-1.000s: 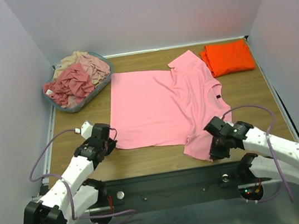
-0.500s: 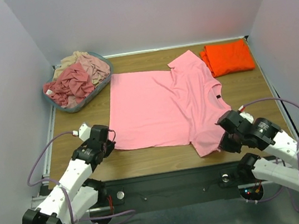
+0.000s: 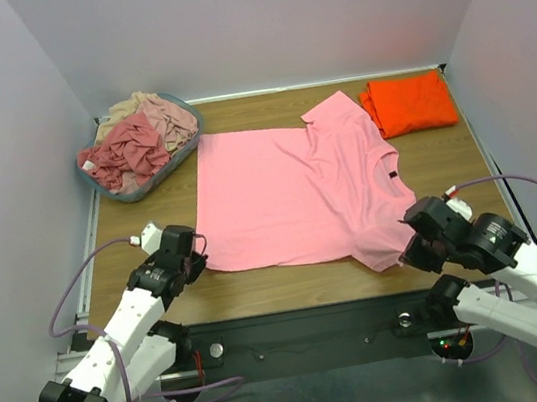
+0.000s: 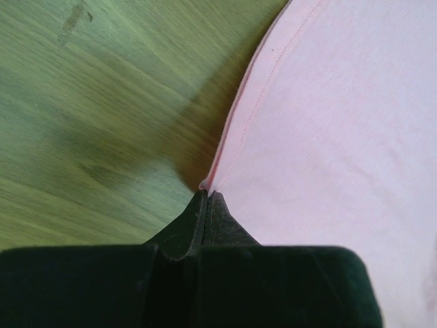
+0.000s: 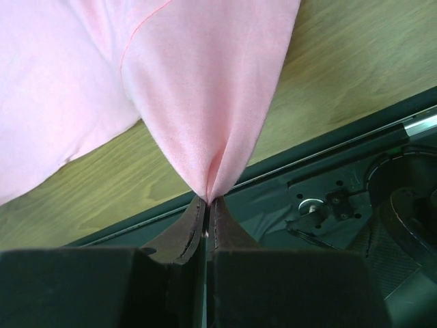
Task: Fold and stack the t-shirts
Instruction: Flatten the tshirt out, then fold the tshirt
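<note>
The pink t-shirt (image 3: 288,193) could slip free if an arm tugs too hard, since each one pinches only a tiny bit. The left gripper (image 4: 207,196) squeezes the hem corner at its tips. The right gripper (image 5: 206,200) nips a bunched corner just ahead. Both arms reach forward, the left low and the right higher.

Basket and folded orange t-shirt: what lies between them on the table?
In the top view, the spread light pink t-shirt fills the stretch between the basket and the orange t-shirt, its sleeve reaching close to the orange one.
</note>
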Controlling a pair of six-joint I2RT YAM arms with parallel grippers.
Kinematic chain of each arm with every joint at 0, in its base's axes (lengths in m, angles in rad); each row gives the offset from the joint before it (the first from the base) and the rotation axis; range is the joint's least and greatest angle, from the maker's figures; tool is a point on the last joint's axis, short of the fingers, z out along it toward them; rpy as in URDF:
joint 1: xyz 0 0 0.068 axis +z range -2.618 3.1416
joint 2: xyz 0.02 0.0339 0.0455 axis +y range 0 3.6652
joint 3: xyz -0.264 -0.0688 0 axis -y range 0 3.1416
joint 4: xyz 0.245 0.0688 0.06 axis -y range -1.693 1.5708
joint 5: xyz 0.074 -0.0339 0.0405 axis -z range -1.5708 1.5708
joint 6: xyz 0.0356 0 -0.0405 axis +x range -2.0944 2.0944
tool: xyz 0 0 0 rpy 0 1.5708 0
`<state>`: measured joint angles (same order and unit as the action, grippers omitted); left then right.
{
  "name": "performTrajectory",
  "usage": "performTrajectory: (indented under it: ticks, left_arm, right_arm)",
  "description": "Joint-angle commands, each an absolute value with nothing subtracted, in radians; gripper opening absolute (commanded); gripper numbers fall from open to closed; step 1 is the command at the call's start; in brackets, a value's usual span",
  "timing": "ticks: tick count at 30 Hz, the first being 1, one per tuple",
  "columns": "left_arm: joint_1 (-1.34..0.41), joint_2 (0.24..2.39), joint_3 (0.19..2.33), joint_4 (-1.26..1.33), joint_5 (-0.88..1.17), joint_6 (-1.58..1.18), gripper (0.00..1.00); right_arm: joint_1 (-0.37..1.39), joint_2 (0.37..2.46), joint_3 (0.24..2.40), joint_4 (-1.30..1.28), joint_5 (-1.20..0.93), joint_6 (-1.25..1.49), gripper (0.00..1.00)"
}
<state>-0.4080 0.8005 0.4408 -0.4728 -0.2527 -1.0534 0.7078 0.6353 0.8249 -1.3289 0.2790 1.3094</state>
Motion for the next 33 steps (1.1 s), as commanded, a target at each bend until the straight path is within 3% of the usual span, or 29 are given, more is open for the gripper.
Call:
performTrajectory:
  ticks: [1, 6, 19, 33]
  left_arm:
    - [-0.402, 0.796, 0.483, -0.431, -0.235, -1.051, 0.0]
    - [-0.4, 0.879, 0.557, -0.405, -0.256, -1.019, 0.0]
    - [-0.356, 1.092, 0.704, -0.296, -0.253, -0.986, 0.0]
    - [-0.255, 1.284, 0.841, -0.215, -0.25, -0.96, 0.0]
  right_arm:
    - [0.707, 0.664, 0.812, -1.349, 0.327, 1.315, 0.0]
    - [0.707, 0.759, 0.779, -1.169, 0.334, 1.246, 0.0]
    - [0.654, 1.018, 0.98, -0.974, 0.666, 1.062, 0.0]
    - [0.345, 1.239, 1.046, -0.605, 0.453, 0.775, 0.0]
